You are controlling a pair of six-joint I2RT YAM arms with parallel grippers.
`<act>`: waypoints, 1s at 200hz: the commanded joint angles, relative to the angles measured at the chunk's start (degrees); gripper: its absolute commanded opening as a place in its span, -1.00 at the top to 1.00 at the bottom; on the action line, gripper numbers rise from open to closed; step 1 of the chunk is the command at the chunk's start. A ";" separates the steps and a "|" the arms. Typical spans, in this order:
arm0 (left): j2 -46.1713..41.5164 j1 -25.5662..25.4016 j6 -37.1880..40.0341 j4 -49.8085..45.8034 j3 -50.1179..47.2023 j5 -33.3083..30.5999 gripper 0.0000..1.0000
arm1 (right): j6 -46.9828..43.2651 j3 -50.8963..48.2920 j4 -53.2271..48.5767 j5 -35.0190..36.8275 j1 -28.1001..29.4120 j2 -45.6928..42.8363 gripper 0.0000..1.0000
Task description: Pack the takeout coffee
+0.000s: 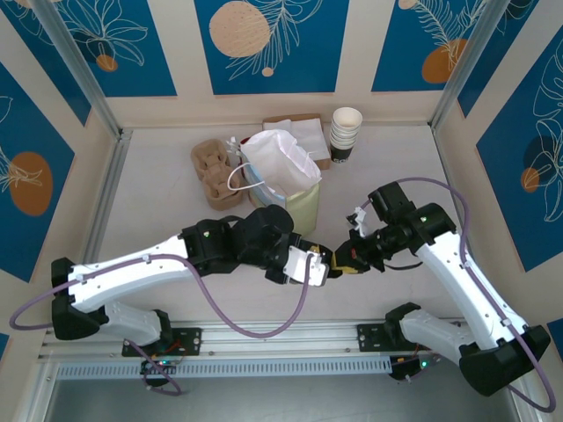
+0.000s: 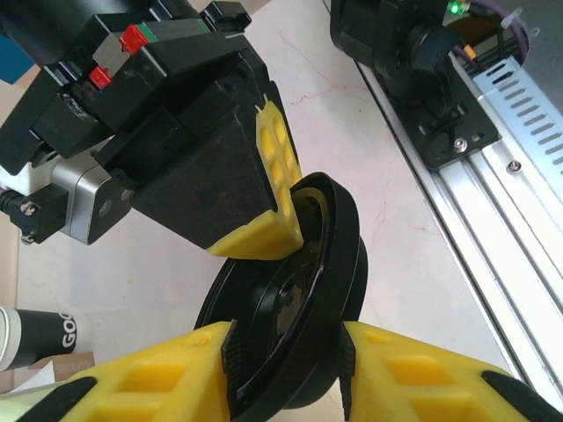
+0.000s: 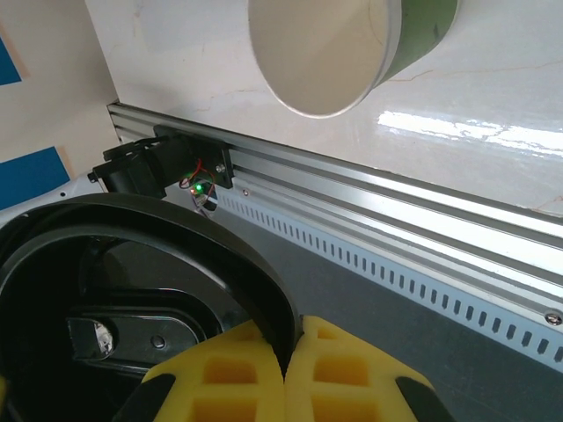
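**2 grippers on 1 lid, cup open and unheld**

Both arms meet over the near middle of the table (image 1: pixel 149 198). The right gripper (image 3: pixel 293 338) is clenched on the rim of the black lid (image 2: pixel 299 299). The left gripper (image 2: pixel 286 352) grasps the same lid edge-on, 1 finger against each face.

The cup (image 3: pixel 343 48) is apart from the lid. The right wrist view shows its white mouth bare and its olive side on the table by the near rail (image 3: pixel 396 220). Whether it stands upright is hard to tell. The bag (image 1: pixel 303 211) sits just beyond the arms, on the far side.

The risk is 2 grips on 1 thin piece of plastic: if the arms pull in different directions, the lid could bend or spring free. Nothing holds the cup, so a lid pressed on crooked could seat tilted or tip it over.
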 commanded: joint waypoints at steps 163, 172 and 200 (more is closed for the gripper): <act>1.77 0.84 1.50 -0.84 1.03 -6.60 0.80 | -0.46 4.58 0.37 -1.33 -0.96 1.64 0.69; 1.70 1.21 0.26 -0.57 1.12 -6.47 0.81 | -0.50 4.99 0.60 -1.20 -1.53 1.34 0.62; 0.53 2.26 -3.81 1.28 -0.09 -4.54 0.83 | -0.21 6.53 1.24 0.78 -3.27 -0.21 0.33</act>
